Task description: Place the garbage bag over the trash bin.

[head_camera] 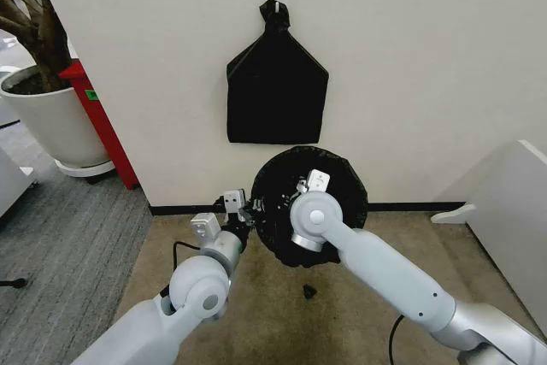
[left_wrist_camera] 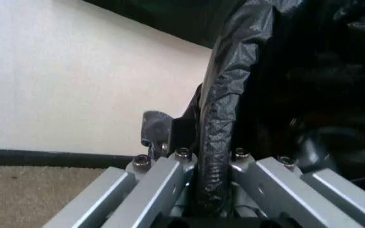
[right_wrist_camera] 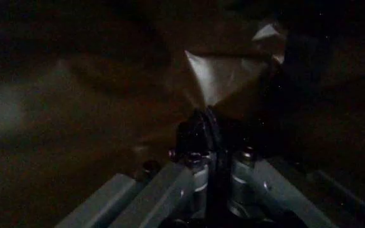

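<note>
Plastic, thin, glossy black and crinkled, already covers the whole round mouth of the trash bin: the garbage bag [head_camera: 342, 173] is draped over it, against the wall at the far middle of the floor, directly below the flat black house-shaped bundle [head_camera: 276, 96] hanging from a wall hook. The bin's own cream plastic is hidden under the bag, so how far down the film reaches cannot be told.

At the bin's left edge the left gripper [head_camera: 247, 214] pinches a rolled fold of the bag; in the left wrist view that fold [left_wrist_camera: 224, 118] runs straight down between its fingers, pressed together on it. The right gripper [head_camera: 301, 187] reaches over the opening into the bag, and in the right wrist view its fingers look closed on a dark pleat of film [right_wrist_camera: 224, 78].

My reading: the covering is largely done, and what remains is seating the hem around the rim, pushing the slack inside, then letting go
</note>
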Robot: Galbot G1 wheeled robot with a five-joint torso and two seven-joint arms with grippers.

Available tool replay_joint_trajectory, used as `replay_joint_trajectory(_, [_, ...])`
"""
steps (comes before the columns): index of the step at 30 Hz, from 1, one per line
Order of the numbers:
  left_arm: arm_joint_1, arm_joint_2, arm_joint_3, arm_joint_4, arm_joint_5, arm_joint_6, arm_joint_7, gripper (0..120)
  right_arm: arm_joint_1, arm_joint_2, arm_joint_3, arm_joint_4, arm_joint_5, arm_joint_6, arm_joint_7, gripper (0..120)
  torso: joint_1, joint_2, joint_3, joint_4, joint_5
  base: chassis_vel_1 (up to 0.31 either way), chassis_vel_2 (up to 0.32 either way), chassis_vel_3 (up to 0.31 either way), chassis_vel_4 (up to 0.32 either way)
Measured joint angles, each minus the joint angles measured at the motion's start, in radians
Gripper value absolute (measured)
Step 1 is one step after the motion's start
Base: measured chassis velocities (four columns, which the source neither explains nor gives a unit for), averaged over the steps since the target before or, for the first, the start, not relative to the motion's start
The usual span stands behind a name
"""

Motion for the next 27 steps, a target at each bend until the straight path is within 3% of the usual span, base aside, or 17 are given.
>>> replay_joint_trajectory(4, [0.000, -0.001, -0.001, -0.005, -0.003, 0.002, -0.001, 0, -0.006, -0.002, 0.020, -0.016, -0.014, -0.010, -0.013, 0, 0.000, 0.000, 0.000, 0.0000, 0.0000, 0.000, 0.000, 0.000, 0.000])
replay_joint_trajectory(13, [0.001, -0.014, 0.005, 0.010, 0.001, 0.003, -0.001, 0, 0.052, -0.038, 0.002, 0.124, 0.018, 0.027, 0.033, 0, 0.000, 0.000, 0.000, 0.0002, -0.0003, 0.000, 0.000, 0.000, 0.000])
replay_joint_trajectory(23, [0.002, -0.005, 0.004, -0.011, -0.001, 0.004, -0.001, 0, 0.036, -0.059, 0.051, -0.034, -0.036, -0.015, -0.038, 0, 0.000, 0.000, 0.000, -0.0001, -0.0001, 0.000, 0.000, 0.000, 0.000])
replay_joint_trajectory(27, [0.004, -0.002, 0.002, -0.012, -0.002, 0.005, -0.003, 0, 0.027, -0.060, 0.051, -0.019, -0.047, -0.014, -0.049, 0, 0.000, 0.000, 0.000, 0.0000, 0.0000, 0.000, 0.000, 0.000, 0.000])
